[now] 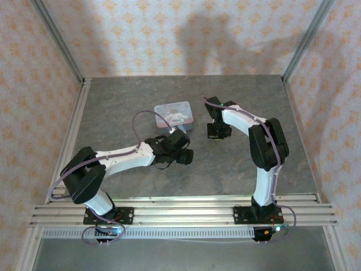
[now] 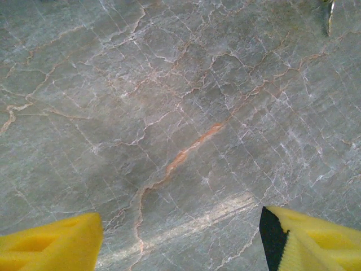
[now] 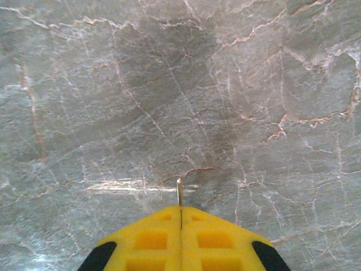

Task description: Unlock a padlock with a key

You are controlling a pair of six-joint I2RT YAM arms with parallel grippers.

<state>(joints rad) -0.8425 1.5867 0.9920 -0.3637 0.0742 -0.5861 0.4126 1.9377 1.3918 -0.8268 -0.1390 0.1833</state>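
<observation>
My right gripper (image 3: 180, 209) is shut on the key (image 3: 179, 193). The key is a thin brass sliver that sticks out a short way past the closed yellow fingertips, above the bare marble table (image 3: 169, 84). In the top view this gripper (image 1: 217, 138) hangs over the table just right of the tin. My left gripper (image 2: 181, 220) is open, with only marble between its yellow fingers (image 2: 56, 243). In the top view it (image 1: 184, 154) sits just below the tin. The padlock is hidden from me.
A light-blue tin box (image 1: 175, 116) with a cartoon picture lies at the centre back of the grey marble table (image 1: 130, 101). Patterned walls and metal rails close in the back and both sides. A thin metallic sliver (image 2: 330, 20) shows at the left wrist view's top right edge.
</observation>
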